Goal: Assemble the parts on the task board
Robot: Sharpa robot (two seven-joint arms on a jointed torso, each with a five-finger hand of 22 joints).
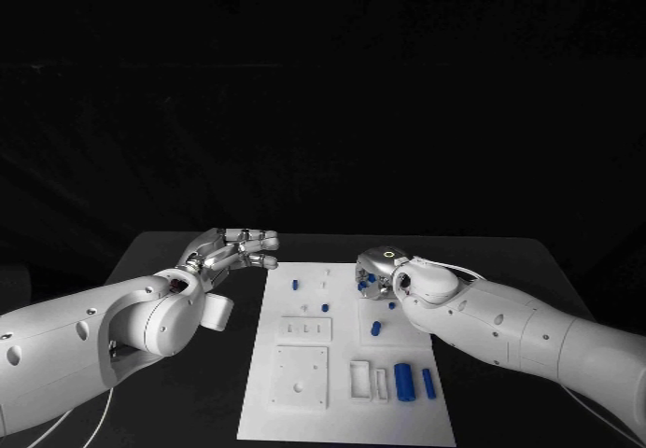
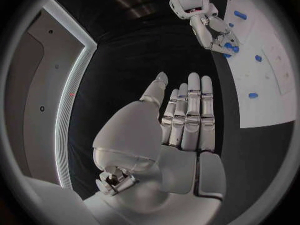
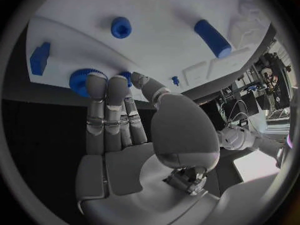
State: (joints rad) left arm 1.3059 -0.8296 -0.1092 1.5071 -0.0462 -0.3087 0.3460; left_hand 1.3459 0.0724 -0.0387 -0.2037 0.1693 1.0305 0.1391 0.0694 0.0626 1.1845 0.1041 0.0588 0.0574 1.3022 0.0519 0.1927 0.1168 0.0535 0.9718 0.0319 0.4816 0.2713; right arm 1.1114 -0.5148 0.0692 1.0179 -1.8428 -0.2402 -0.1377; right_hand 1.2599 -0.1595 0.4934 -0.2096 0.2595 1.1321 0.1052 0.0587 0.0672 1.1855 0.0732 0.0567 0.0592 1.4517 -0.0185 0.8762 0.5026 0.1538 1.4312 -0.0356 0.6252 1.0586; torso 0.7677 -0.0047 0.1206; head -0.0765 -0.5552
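Head view shows the white task board (image 1: 303, 373) lying lengthwise in the middle of the black surface (image 1: 512, 257), with the two arms coming in on either side of its far end. The right hand (image 1: 381, 271) is down over the board's far right corner, where a cluster of small blue parts (image 1: 366, 278) sits. In the right wrist view its fingers (image 3: 106, 110) are stretched out side by side, their tips resting against a round blue gear-like part (image 3: 81, 80) at the board's edge, with the thumb drawn in just beside them; whether they actually pinch it or only touch it I cannot tell. The reach looks meant to gather that piece for fitting.

The left hand (image 1: 231, 252) hangs just off the board's left edge, over bare surface. In the left wrist view its fingers (image 2: 190, 115) are straight and held together, the thumb a little apart, with nothing in them; it seems to be parked clear so the right hand has room.

Other blue pieces lie well apart from the cluster: a blue cylinder (image 1: 404, 382) and a slimmer blue pin (image 1: 428, 383) near the board's near right edge, and a short blue peg (image 1: 377, 328) mid-board. White raised blocks (image 1: 299, 376) lie on the board's near part, left and middle. Nothing stands between the right hand and its part, though neighbouring blue pieces crowd close and could be nudged.
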